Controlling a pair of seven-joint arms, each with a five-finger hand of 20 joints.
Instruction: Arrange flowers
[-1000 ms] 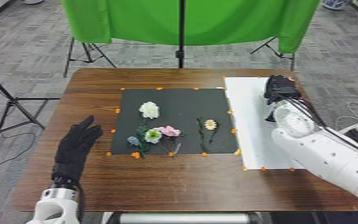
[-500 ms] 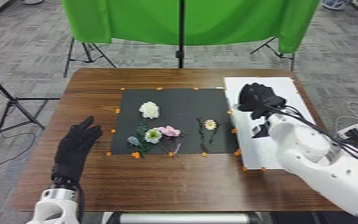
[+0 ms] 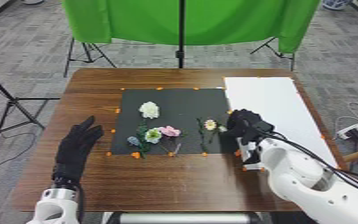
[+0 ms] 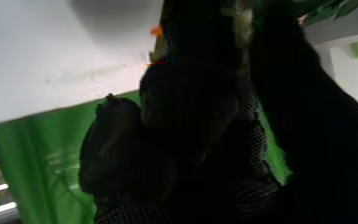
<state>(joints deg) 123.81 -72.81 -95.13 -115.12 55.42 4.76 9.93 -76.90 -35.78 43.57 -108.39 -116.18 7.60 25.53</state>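
- Right hand point(image 3: 244, 125): moved nearer, from sheet point(image 3: 264, 95) to right edge of mat point(image 3: 175, 97); fingers clamped on a stem point(image 4: 243, 37).
- Pale bloom point(image 3: 222, 129): newly beside it; placing seems due.
- Other flowers point(image 3: 169, 131): on mat.
- Left hand point(image 3: 76, 142): fingers straight.

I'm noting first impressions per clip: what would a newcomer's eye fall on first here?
Probably the bright green cloth hanging beyond the table. Next, the white flower, pale on the black sheet. Then the right hand, where that sheet meets the white paper.
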